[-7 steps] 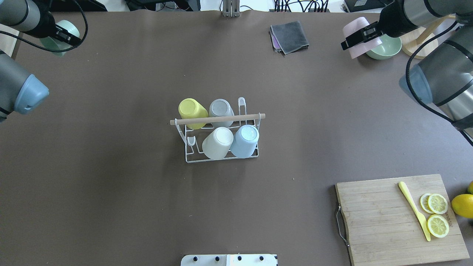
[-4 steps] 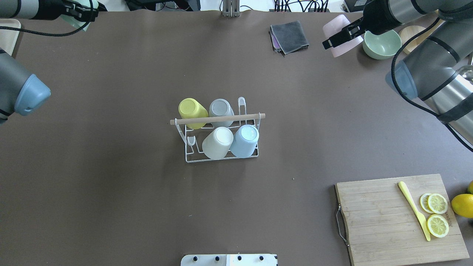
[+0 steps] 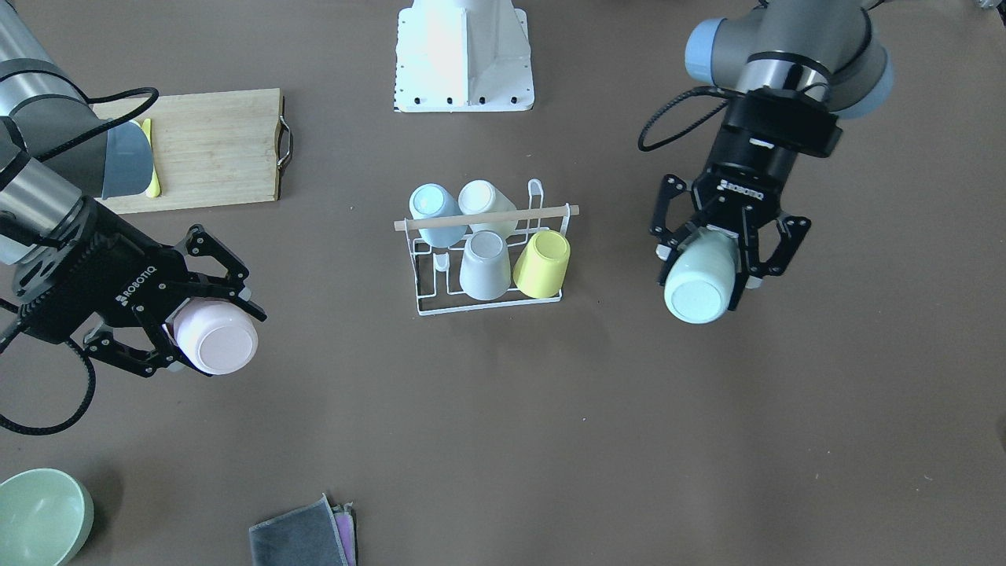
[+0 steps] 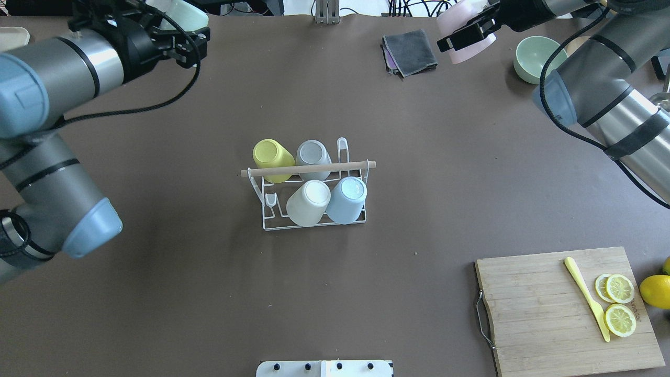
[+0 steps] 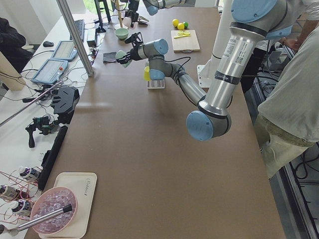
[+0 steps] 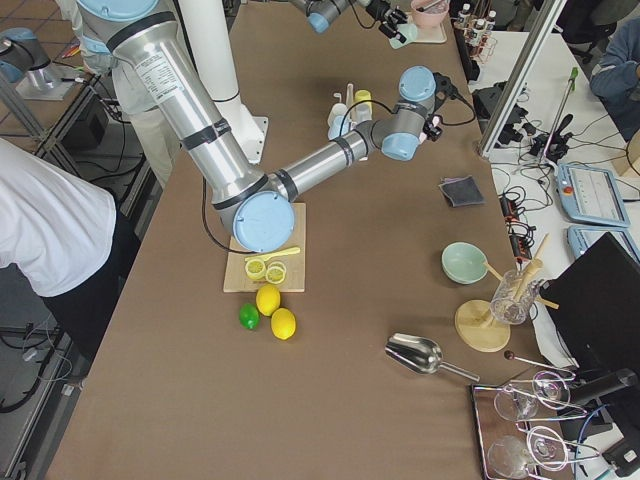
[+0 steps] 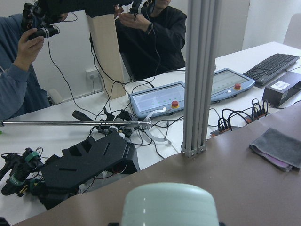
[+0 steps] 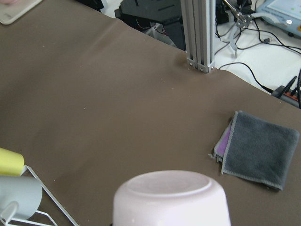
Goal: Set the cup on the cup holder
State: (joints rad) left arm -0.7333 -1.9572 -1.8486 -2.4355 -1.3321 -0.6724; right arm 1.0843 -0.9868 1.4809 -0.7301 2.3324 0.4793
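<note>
The white wire cup holder (image 4: pixel 309 169) with a wooden rod stands mid-table, also in the front view (image 3: pixel 487 218). It holds a yellow, a grey, a cream and a blue cup, all upside down. My left gripper (image 3: pixel 707 271) is shut on a mint cup (image 3: pixel 695 295), held in the air to the holder's left. In the overhead view this gripper (image 4: pixel 178 25) is near the far edge. My right gripper (image 3: pixel 208 334) is shut on a pink cup (image 3: pixel 222 346), held in the air far to the holder's right; it also shows overhead (image 4: pixel 467 27).
A folded grey cloth (image 4: pixel 411 52) and a green bowl (image 4: pixel 539 60) lie at the far right. A wooden cutting board (image 4: pixel 544 319) with lemon slices and a yellow knife sits at the near right, a lemon (image 4: pixel 654 290) beside it.
Both arms have swung inward along the table's far side, each with its cup. The left gripper moved right, the right gripper moved left. The holder and its cups have not moved.
</note>
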